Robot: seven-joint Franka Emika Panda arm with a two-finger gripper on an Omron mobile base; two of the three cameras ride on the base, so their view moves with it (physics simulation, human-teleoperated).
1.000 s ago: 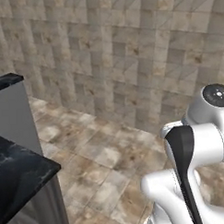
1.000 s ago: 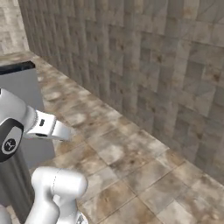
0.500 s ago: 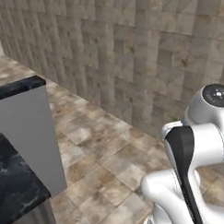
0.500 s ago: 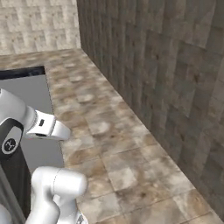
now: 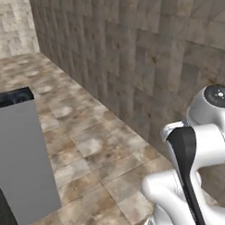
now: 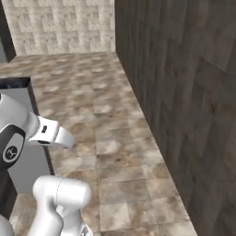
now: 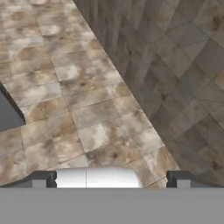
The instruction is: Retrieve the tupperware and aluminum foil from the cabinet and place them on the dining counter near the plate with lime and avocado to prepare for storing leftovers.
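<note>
Black marble dining counter point(image 5: 11, 96) edge, left base view

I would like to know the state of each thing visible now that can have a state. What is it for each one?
pincer: open, its two dark tips stand far apart, nothing between them, facing the floor and wall.
dining counter: its black marble top at this end is bare; the grey panel below stands upright on the floor.
arm: folded close above the base, touching nothing.
</note>
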